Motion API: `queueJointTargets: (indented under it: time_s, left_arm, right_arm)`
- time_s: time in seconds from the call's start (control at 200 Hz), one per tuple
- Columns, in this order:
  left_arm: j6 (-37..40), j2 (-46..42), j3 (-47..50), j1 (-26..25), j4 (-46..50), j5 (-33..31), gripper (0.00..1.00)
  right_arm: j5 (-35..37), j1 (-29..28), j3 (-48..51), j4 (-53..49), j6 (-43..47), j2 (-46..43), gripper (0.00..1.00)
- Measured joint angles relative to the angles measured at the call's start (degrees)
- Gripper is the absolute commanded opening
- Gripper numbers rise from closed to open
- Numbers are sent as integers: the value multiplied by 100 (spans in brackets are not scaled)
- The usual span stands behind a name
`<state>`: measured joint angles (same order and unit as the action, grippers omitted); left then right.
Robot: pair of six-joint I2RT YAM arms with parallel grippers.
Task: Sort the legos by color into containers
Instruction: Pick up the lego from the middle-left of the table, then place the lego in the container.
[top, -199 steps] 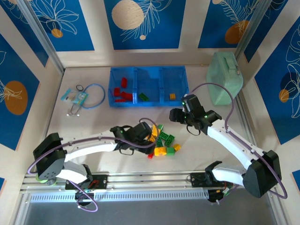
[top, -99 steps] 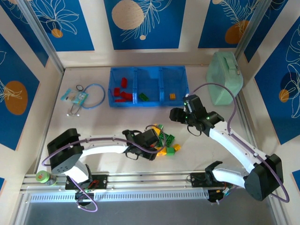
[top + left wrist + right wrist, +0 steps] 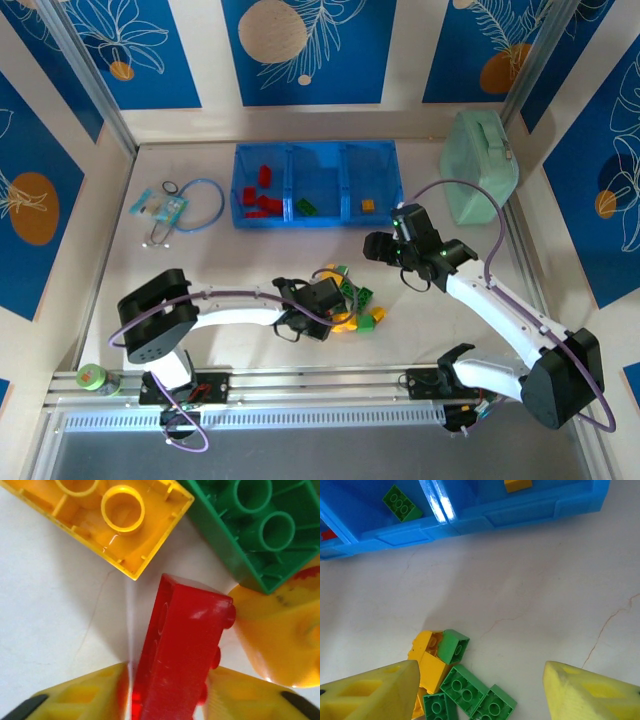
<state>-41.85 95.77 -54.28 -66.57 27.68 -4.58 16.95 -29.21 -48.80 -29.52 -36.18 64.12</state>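
1. The step in hand is a pick from the heap. The left hand (image 3: 335, 305) sits low at the pile of loose green, yellow and red studded plastic bricks (image 3: 358, 300) on the near middle of the white desk (image 3: 200, 270).
2. In the left wrist view its yellow fingers (image 3: 75, 702) are closing on both long sides of a small red studded plastic brick (image 3: 182, 640). I judge this to be not yet a grip, with the brick apparently resting on the desk, not yet lifted.
3. An upturned yellow brick (image 3: 100, 520) and an upturned green brick (image 3: 255, 525) crowd the red brick's far end.
4. The right hand (image 3: 385, 247) hangs over bare desk between pile and tray, fingers wide apart and empty.
5. The translucent blue three-compartment plastic tray (image 3: 316, 226) lies at the far middle. Its left compartment (image 3: 238, 180) holds red bricks, the middle one a green brick, the right one a yellow-orange brick.
6. The next move calls for a full grip and a straight lift clear of the neighbours. Then comes a carry to the left compartment and a release there.
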Motion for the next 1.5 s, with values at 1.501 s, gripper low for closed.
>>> queueJointTargets:
  time_s: [1.501]
  left_arm:
    - [1316, 1211, -3150, 4859, 133, 433, 41]
  right_arm:
    - [-203, 39, 109, -79, -28, -144, 66]
